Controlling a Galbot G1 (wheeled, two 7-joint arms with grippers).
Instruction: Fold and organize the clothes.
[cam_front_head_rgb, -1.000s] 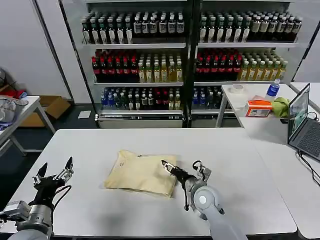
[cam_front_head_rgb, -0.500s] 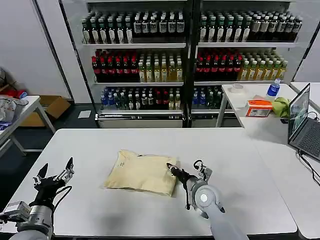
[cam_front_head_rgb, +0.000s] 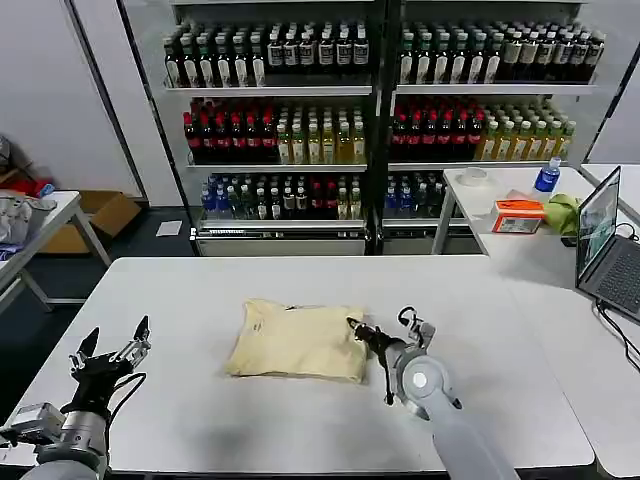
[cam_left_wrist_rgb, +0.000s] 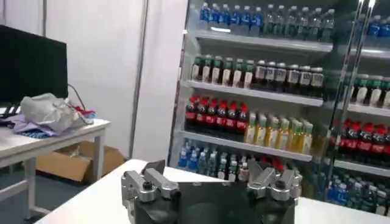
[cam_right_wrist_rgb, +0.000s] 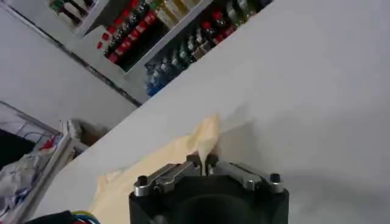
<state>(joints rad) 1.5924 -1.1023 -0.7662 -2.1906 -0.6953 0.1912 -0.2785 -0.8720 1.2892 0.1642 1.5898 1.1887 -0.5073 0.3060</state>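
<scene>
The clothes are one cream T-shirt (cam_front_head_rgb: 295, 340), folded into a flat rectangle in the middle of the white table (cam_front_head_rgb: 200, 420). My right gripper (cam_front_head_rgb: 353, 326) sits low at the shirt's right edge, shut on a pinch of the fabric. In the right wrist view that gripper (cam_right_wrist_rgb: 203, 162) has its fingers pressed together on a raised corner of the cream T-shirt (cam_right_wrist_rgb: 183, 151). My left gripper (cam_front_head_rgb: 112, 340) hovers open above the table's near left corner, well away from the shirt. The left wrist view shows that gripper (cam_left_wrist_rgb: 210, 170) with fingers spread and nothing between them.
Behind the table stand shelves of bottles (cam_front_head_rgb: 290, 130). On the right a second table carries a laptop (cam_front_head_rgb: 605, 240), an orange box (cam_front_head_rgb: 518, 216), a green cloth (cam_front_head_rgb: 562, 213) and a blue bottle (cam_front_head_rgb: 546, 178). A side table (cam_front_head_rgb: 30, 225) with bundled cloth stands at the left.
My right gripper has moved to the right along the table, keeping hold of the shirt's edge. The folded shirt has slid to the right with it. The left arm has stayed still.
</scene>
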